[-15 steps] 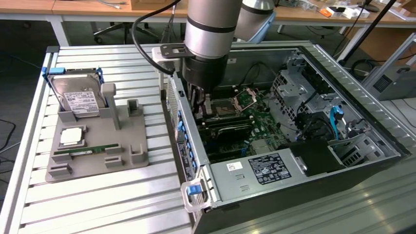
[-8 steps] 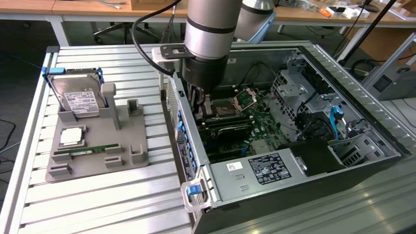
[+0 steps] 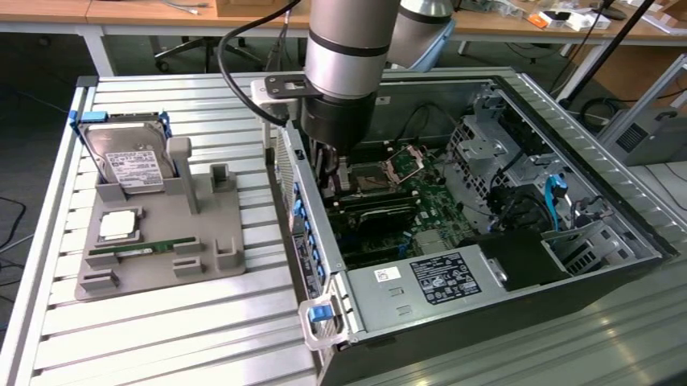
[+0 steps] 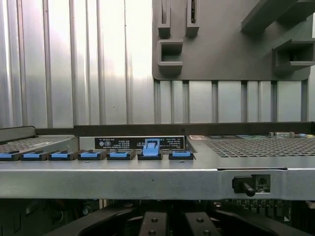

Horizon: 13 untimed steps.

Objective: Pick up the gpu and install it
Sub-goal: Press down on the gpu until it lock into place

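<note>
**Figure: GPU at the motherboard, seating not confirmed**

At the exterior view's left, the grey fixture (image 3: 161,265) carries the hard drive (image 3: 127,161) and RAM stick (image 3: 145,247), and its upright posts (image 3: 183,165) stand bare. At centre, the gripper (image 3: 325,173) reaches into the open computer case (image 3: 601,265) with its fingers closed together. Just below it, the gpu (image 3: 376,215) lies as a dark card across the motherboard (image 3: 429,213). Pick-up appears done. Whether the fingers hold the card, or whether it is fully seated, cannot be told.

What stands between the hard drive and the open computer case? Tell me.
In the exterior view, two gray upright posts of the holder stand between the hard drive and the computer case, then bare ribbed tabletop.
</note>
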### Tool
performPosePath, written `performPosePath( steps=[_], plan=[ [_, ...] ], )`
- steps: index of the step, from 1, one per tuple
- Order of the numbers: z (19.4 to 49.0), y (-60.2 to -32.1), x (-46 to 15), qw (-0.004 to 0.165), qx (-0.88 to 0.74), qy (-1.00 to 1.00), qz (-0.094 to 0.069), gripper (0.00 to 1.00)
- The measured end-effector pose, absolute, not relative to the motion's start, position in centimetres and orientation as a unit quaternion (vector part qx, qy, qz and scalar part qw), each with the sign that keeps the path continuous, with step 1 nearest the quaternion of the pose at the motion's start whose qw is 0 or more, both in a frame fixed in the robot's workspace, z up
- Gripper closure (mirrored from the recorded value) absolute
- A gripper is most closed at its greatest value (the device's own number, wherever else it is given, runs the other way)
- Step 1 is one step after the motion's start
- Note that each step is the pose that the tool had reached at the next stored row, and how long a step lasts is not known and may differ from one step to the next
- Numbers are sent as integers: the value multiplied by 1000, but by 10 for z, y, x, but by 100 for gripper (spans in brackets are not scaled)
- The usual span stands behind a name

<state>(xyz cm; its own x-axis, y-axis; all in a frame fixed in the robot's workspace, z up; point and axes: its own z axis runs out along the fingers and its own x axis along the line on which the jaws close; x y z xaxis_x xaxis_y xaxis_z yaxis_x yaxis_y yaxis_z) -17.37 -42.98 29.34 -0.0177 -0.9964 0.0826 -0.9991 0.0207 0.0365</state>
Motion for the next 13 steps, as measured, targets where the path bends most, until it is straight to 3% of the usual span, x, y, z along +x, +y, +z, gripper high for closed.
performPosePath(
  steps=[7,13],
  plan=[
    [300,-430,-168,42,700,-713,15,89],
    [300,-430,-139,51,700,-712,3,89]
  ],
)
